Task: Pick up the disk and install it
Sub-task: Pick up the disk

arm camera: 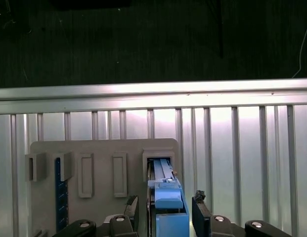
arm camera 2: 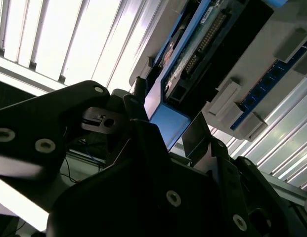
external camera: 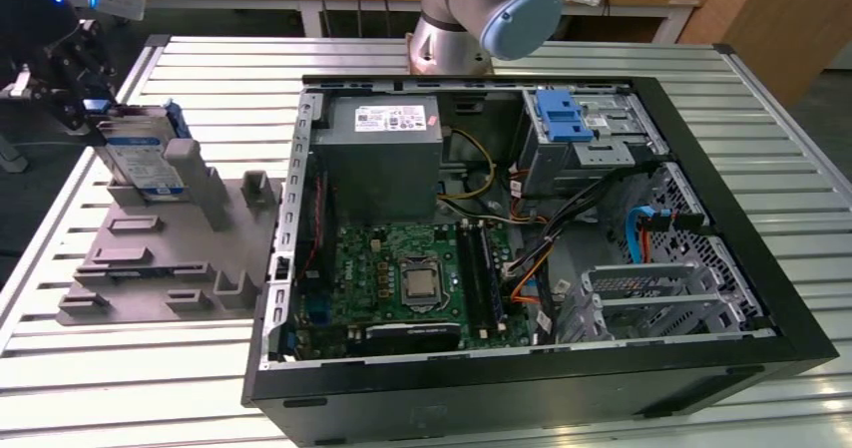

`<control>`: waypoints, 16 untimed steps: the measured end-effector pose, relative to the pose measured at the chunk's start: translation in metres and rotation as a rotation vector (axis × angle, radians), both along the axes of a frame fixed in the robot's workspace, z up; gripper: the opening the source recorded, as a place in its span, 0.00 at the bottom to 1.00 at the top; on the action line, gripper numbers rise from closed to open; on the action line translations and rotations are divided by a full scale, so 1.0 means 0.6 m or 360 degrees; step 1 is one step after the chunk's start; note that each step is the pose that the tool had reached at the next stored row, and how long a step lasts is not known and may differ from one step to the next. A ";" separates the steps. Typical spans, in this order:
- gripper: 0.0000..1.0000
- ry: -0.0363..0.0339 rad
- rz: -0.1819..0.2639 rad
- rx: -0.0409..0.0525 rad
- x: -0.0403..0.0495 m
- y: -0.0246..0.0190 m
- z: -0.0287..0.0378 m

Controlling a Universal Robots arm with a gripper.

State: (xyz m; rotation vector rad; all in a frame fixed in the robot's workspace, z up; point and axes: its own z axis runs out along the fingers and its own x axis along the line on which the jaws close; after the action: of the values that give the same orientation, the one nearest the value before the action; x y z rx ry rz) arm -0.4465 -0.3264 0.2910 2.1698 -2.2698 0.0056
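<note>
The disk [external camera: 142, 155] stands on edge in a slot at the far end of a grey holder block [external camera: 160, 258], on the exterior view's left. It is silver, with a white-and-blue label and blue rails. My gripper [external camera: 91, 107] is at the disk's top edge. In the first wrist view the disk's blue rail [arm camera: 168, 205] lies between my two fingers, with a narrow gap on each side, and my gripper [arm camera: 166, 205] is open around it. The second wrist view shows the disk's underside [arm camera 2: 202, 44] and blue end [arm camera 2: 168, 123] between the black fingers [arm camera 2: 138, 111].
An open computer case [external camera: 745, 358] lies on the slatted metal table [external camera: 174, 388], to the right of the holder in the exterior view. Inside are a grey power-supply box [external camera: 379, 159], a green motherboard [external camera: 413, 278], cables, and a drive bay with a blue latch [external camera: 566, 117]. The arm's base [external camera: 466, 29] stands behind.
</note>
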 end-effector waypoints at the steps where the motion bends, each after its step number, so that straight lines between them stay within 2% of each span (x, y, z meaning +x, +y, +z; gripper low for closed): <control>1: 0.49 0.0000 0.0000 0.0000 0.000 0.0000 0.000; 3: 0.49 0.0000 0.0000 0.0000 0.000 0.0000 0.000; 4: 0.42 0.0000 0.0000 0.0000 0.000 0.0000 0.000; 11: 0.42 0.0000 0.0000 0.0000 0.000 0.0000 0.000; 13: 0.40 0.0000 0.0000 0.0000 0.000 0.0000 0.000; 14: 0.36 0.0000 0.0000 0.0000 0.000 0.0000 0.000; 16: 0.36 0.0000 0.0000 0.0000 0.000 0.0000 0.000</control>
State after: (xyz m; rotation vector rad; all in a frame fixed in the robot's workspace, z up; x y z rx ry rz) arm -0.4465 -0.3264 0.2908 2.1699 -2.2698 0.0057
